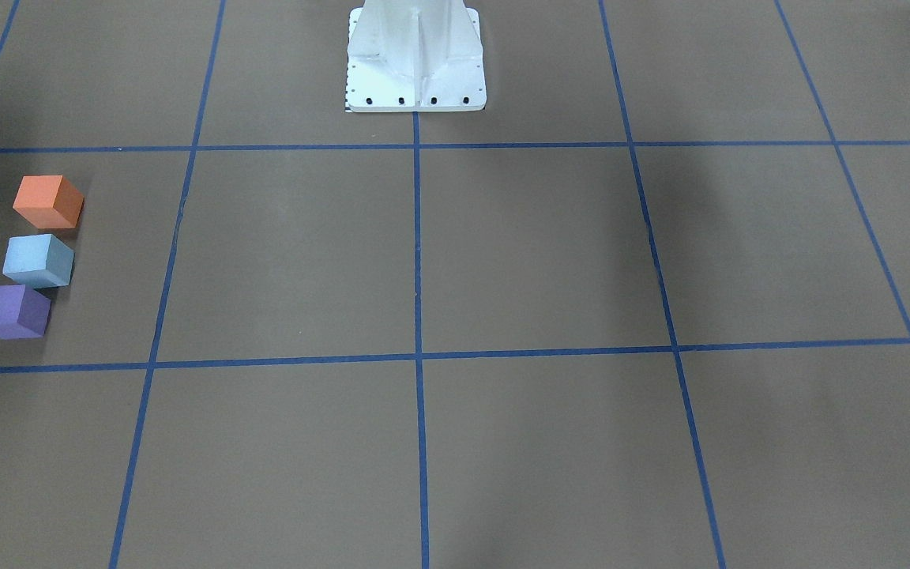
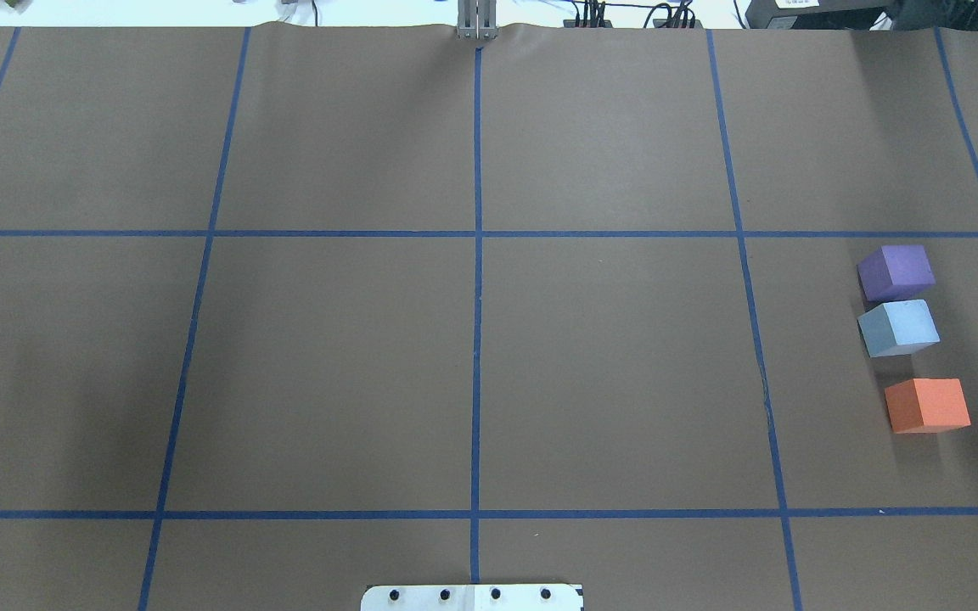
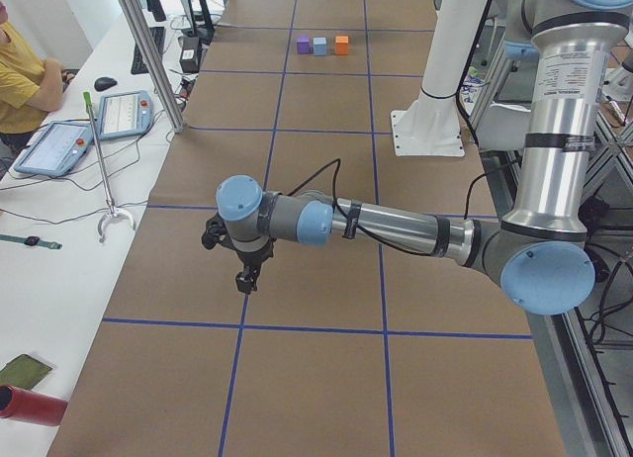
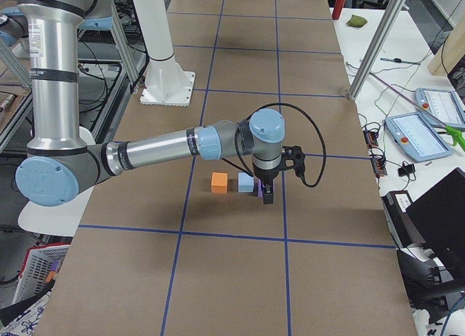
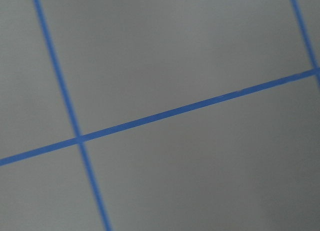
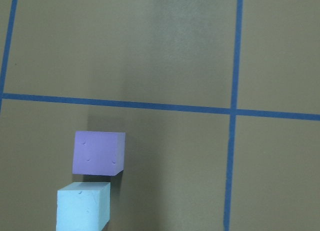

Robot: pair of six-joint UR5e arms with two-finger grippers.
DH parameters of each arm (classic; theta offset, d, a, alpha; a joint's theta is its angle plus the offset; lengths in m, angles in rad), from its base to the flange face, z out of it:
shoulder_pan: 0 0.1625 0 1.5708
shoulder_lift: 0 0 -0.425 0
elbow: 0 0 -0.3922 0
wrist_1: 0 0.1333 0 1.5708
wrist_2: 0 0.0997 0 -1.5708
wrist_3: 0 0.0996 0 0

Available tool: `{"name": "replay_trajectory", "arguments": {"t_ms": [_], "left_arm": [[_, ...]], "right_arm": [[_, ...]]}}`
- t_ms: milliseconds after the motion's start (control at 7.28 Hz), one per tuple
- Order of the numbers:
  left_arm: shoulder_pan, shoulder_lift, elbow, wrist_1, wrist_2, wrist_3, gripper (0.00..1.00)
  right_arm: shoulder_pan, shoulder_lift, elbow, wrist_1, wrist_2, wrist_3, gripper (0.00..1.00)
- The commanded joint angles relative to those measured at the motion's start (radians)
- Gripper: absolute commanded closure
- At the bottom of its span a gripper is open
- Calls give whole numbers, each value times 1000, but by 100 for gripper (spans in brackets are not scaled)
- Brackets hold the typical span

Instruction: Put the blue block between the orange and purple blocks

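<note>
Between orange block [image 2: 927, 405], purple block [image 2: 896, 272]: blue block [image 2: 898, 327]; contact unclear.

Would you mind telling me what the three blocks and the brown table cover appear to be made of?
The purple block and blue block are probably foam: matte, with small dents in their faces. The orange block is likely the same, matte with no shine. The table cover seems to be brown paper: dull, and rippled at its far edge.

Blue block [image 2: 898, 327] sits between orange block [image 2: 927, 406] and purple block [image 2: 896, 272].
</note>
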State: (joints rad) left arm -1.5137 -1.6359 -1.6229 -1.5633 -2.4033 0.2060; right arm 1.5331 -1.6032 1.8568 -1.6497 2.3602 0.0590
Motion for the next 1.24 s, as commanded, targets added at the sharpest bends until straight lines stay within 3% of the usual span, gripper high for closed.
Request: {"name": "replay_trajectory", "arguments": {"t_ms": [0, 1099], "left_arm": [[-37, 1, 31, 6, 26, 27, 1], [-42, 21, -31, -3, 10, -155, 0]], "right_arm": [[5, -17, 4, -4, -1, -5, 0], [-68, -17, -22, -2, -19, -10, 0]]}}
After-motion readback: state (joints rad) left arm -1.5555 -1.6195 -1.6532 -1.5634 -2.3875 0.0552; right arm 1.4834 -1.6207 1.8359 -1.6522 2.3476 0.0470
